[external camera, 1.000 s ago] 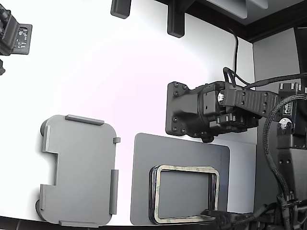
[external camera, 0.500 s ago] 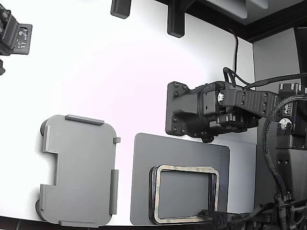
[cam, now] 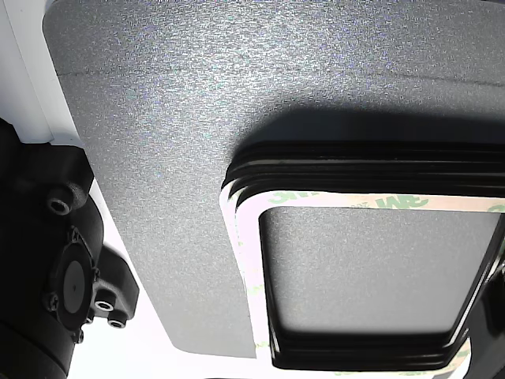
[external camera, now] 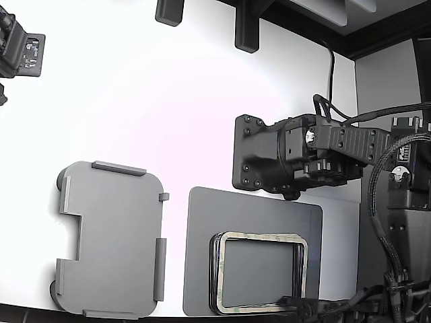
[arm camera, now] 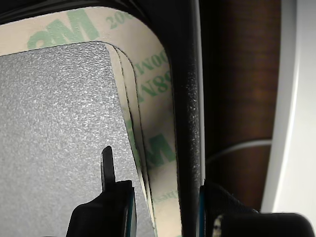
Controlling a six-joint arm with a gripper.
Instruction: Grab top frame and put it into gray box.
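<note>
The top frame (external camera: 262, 237), tan with green patches, lies on a dark-edged pile of like frames (cam: 355, 158) on the dark gray mat (external camera: 256, 208). It also shows in the wrist view (arm camera: 153, 98) and the other view (cam: 245, 260). My gripper (external camera: 293, 301) sits low at the frame's near right corner in the exterior view. In the wrist view my gripper (arm camera: 165, 197) is open and straddles the frame's side: one finger (arm camera: 111, 197) inside the open centre, the other outside the pile's black edge. The light gray box (external camera: 114, 235) lies empty at the exterior view's left.
A second black arm (external camera: 269, 158) hangs still just beyond the mat. A black camera mount (external camera: 20, 47) is at the exterior view's far left top. Black posts (external camera: 246, 30) stand at the back. Cables and an arm base (external camera: 404, 202) fill the exterior view's right edge.
My gripper has edged slightly toward the exterior view's left along the frame's near edge. The frame, the gray box and the second arm have not moved.
</note>
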